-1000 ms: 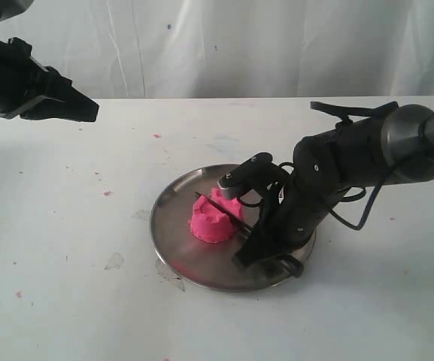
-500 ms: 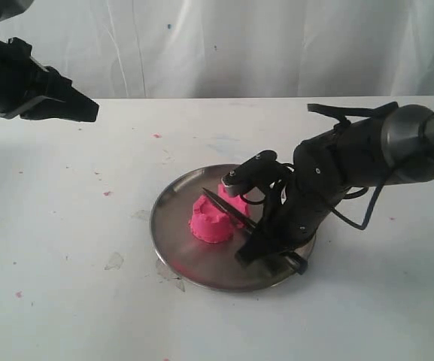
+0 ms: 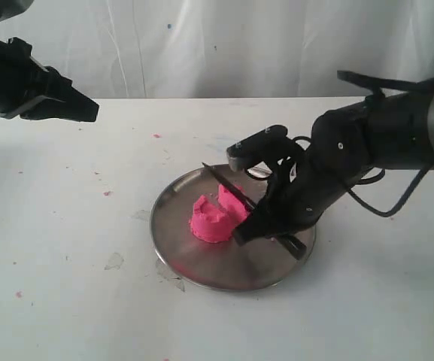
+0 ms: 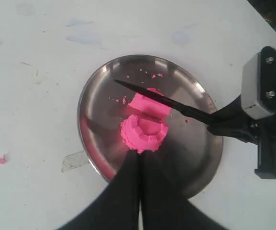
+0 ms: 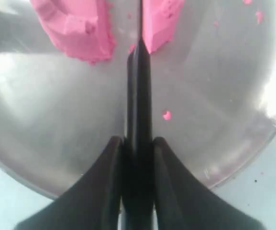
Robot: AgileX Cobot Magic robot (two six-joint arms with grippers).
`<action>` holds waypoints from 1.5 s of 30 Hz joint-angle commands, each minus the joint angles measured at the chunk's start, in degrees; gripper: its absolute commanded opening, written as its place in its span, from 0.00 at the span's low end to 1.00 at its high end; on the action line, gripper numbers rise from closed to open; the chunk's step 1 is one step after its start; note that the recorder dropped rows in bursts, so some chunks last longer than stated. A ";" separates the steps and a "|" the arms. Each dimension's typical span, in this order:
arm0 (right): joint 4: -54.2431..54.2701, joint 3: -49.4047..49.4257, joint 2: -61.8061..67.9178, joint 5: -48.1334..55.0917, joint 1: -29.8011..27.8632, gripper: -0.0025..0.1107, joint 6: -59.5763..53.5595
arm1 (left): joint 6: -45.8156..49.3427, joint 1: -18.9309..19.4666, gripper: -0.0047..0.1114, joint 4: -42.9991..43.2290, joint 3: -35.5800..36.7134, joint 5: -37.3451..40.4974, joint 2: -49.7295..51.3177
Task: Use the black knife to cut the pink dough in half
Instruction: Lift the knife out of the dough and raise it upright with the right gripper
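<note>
The pink dough lies in two pieces on the round steel plate (image 3: 173, 256): a larger dented lump (image 3: 210, 219) (image 4: 145, 133) (image 5: 75, 26) and a smaller wedge (image 3: 230, 197) (image 4: 150, 103) (image 5: 159, 19). My right gripper (image 3: 260, 217) (image 5: 138, 142) is shut on the handle of the black knife (image 3: 228, 184) (image 4: 166, 99) (image 5: 138, 72). The blade hangs tilted above the gap between the pieces, its tip pointing up and to the left. My left gripper (image 3: 85, 110) (image 4: 140, 155) hovers high at the far left, shut and holding nothing.
Tiny pink crumbs dot the plate (image 4: 87, 96) and the white table (image 3: 107, 193). A clear scrap of tape (image 3: 114, 261) lies left of the plate, another (image 3: 173, 278) at its front rim. A white curtain hangs behind the table.
My right arm has risen, lifting the knife out from between the two dough pieces. The left arm has stayed put.
</note>
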 commanded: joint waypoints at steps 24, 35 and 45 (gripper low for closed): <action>32.46 31.39 -25.91 -37.25 8.45 0.07 18.97 | 0.07 0.15 0.04 -0.84 0.37 0.48 -0.60; 32.28 34.46 -26.82 -51.59 22.10 0.07 26.54 | 0.07 0.15 0.04 -0.84 0.37 0.48 -0.60; 33.78 41.12 -26.82 -73.15 26.28 0.07 39.59 | 0.07 0.15 0.04 -0.84 0.37 0.48 -0.60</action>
